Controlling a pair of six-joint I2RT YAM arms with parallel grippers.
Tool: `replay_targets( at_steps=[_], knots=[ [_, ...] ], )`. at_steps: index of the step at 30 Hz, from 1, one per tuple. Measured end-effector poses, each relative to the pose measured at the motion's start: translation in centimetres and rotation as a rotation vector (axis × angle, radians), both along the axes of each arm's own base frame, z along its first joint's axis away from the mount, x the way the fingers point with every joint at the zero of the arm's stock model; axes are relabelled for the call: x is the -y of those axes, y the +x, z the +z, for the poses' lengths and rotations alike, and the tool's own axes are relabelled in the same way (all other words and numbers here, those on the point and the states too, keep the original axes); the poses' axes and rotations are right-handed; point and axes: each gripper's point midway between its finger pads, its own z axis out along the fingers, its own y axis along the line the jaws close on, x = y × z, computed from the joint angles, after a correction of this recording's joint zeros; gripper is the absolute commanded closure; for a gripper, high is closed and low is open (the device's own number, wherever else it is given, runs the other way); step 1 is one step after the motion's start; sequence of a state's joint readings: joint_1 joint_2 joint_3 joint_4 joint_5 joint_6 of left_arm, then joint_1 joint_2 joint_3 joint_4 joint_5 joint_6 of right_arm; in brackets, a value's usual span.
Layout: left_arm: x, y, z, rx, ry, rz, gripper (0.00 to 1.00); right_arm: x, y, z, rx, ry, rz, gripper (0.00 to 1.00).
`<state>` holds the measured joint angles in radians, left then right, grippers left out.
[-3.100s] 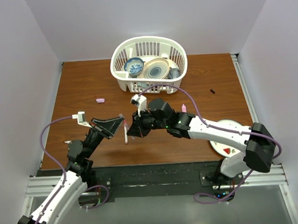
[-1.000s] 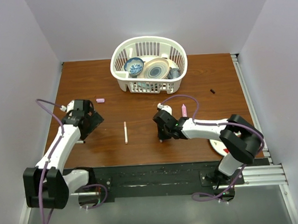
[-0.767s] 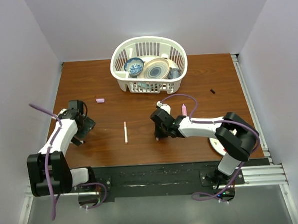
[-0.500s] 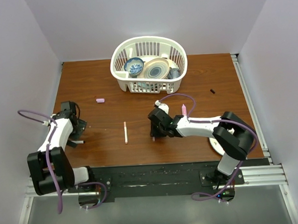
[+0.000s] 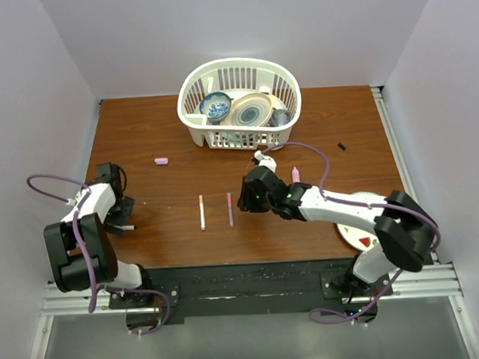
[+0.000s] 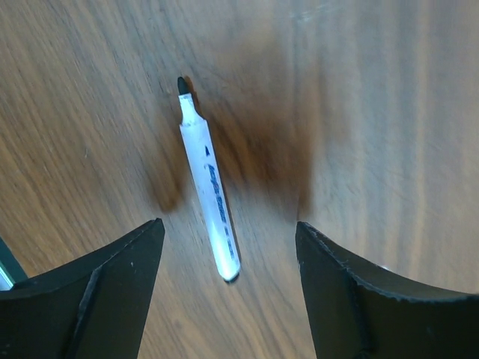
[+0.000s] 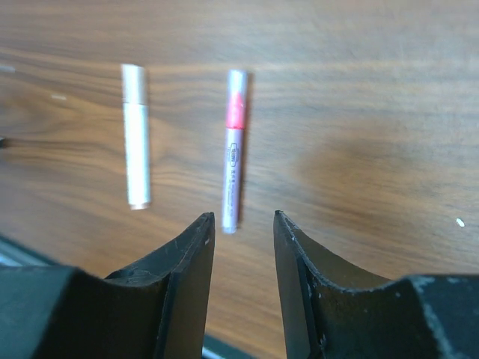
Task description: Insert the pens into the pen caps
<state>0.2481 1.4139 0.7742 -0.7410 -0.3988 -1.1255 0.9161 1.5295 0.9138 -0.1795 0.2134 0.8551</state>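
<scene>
A brown wooden table (image 5: 341,118) carries a white slatted plastic basket (image 5: 229,136) of bowls at its far middle. The right arm (image 5: 345,208) reaches in front of the basket. The right jaws stand parted and grasp nothing. A slim dark pink pen (image 7: 234,164) lies flat on the table in line with their gap, its near end just beyond the tips. A slim white pen with a pale end (image 7: 135,149) lies parallel, just left of it. The left arm (image 5: 92,205) is folded far to the basket's front left. The left jaws are spread wide, and a white pen with a black tip (image 6: 209,187) lies on the table between them, touched by neither. A lilac-pink highlighter (image 5: 295,173) sits just front-right of the basket. A tiny pink cap (image 5: 161,161) lies left of the basket, and a tiny black cap (image 5: 341,147) lies to its right.
</scene>
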Motion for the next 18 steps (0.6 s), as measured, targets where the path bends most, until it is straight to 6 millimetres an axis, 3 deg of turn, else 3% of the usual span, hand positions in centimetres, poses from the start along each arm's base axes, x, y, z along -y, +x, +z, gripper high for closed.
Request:
replay_targets(
  at_steps=[6,10,15,18],
  knots=[
    [-0.3,0.3,-1.3,-0.027,-0.007,0.028,0.39,0.3,-0.2,4.4,0.076,0.086,0.008,0.58],
    [-0.4,1.1,-1.5,0.01,-0.007,0.045,0.63,0.8,-0.5,6.2,0.107,0.114,0.011,0.58],
    [-0.7,0.9,-1.6,0.018,0.01,0.051,0.78,1.4,-0.9,8.1,0.137,0.142,0.013,0.58],
    [-0.8,0.5,-1.6,0.018,0.023,0.056,0.92,1.5,-0.9,8.8,0.15,0.156,0.012,0.57]
  ],
)
